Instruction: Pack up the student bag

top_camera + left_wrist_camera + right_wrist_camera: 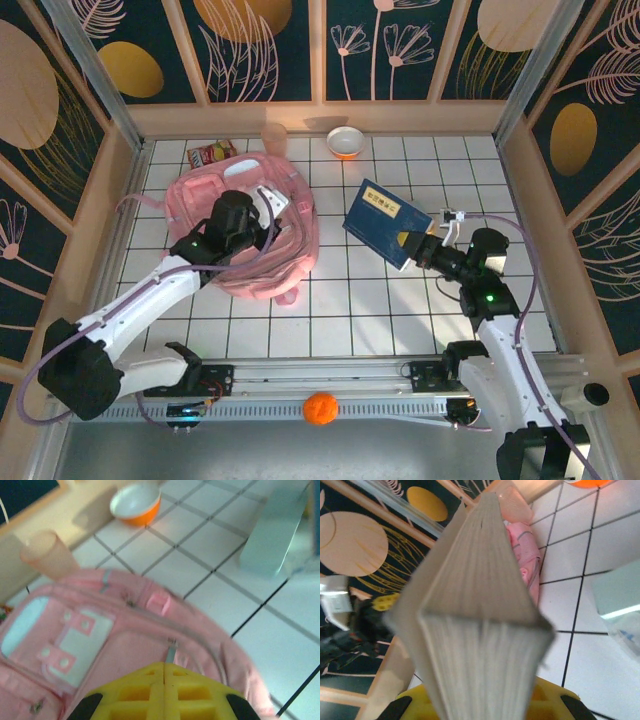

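A white tiled tabletop (400,300) fills the middle of the overhead view. The pink student bag (200,195) lies at the left centre of that view, front pockets facing up. The left fingers (137,692) are pressed fully together over the bag's top, just behind a small zip pull (whether they pinch any fabric cannot be told). Right of centre, a blue book (380,215) is held tilted above the tiles, clamped at its lower-right edge by the right fingers (417,705). An orange-and-white bowl (345,142) sits at the upper centre. A snack packet (212,153) lies at the upper left, touching the bag's edge. A peach cup (273,138) stands between them. A round orange object (320,408) rests at the bottom centre.
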Motion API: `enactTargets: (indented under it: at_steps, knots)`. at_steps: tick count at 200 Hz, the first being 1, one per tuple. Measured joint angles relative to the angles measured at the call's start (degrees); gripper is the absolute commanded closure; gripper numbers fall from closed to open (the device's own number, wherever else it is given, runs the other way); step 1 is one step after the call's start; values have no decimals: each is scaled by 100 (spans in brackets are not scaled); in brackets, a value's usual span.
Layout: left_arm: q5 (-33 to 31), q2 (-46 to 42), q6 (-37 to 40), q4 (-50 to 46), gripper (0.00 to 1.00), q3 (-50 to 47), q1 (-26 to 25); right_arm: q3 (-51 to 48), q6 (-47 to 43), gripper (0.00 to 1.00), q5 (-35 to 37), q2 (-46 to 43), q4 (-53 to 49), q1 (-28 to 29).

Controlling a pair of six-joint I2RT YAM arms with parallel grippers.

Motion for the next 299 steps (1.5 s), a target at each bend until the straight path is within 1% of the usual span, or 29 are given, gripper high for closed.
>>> enactTargets:
  at_steps: [4, 8, 20, 28, 40, 56, 78, 100, 139, 161, 234, 279, 299]
  knots:
    - [28, 2, -17, -2, 76, 61, 0, 4, 20, 100, 24, -20, -55, 0]
    - [42, 15, -4, -2, 68, 96, 0, 9, 44, 100, 50, -48, -120, 0]
    - [13, 96, 15, -46, 48, 160, 0, 13, 122, 100, 87, -125, -251, 2]
    - [-31, 219, 79, -162, 37, 181, 0, 13, 166, 100, 87, -164, -319, 7]
    - [-122, 468, 177, -437, 27, 216, 0, 13, 212, 100, 85, -192, -378, 20]
    - [-306, 876, 264, -846, 20, 256, 0, 13, 273, 100, 85, -195, -400, 66]
    - [-533, 1403, 275, -1399, 15, 387, 0, 13, 293, 100, 83, -186, -398, 138]
    - [-765, 1626, 260, -1644, 13, 442, 0, 13, 291, 100, 81, -118, -398, 179]
    - [-1215, 1860, 216, -1696, 10, 623, 0, 13, 291, 100, 81, -28, -398, 219]
    - [-1344, 2111, 219, -1639, 9, 710, 0, 13, 291, 100, 81, -28, -398, 251]
    - [-1331, 2465, 221, -1460, 8, 708, -7, 13, 267, 100, 83, -28, -444, 271]
    - [-758, 2374, 225, -1447, 6, 638, 0, 13, 247, 100, 83, -26, -511, 275]
    - [-710, 2253, 264, -1451, 5, 551, 0, 17, 247, 100, 83, -15, -533, 275]
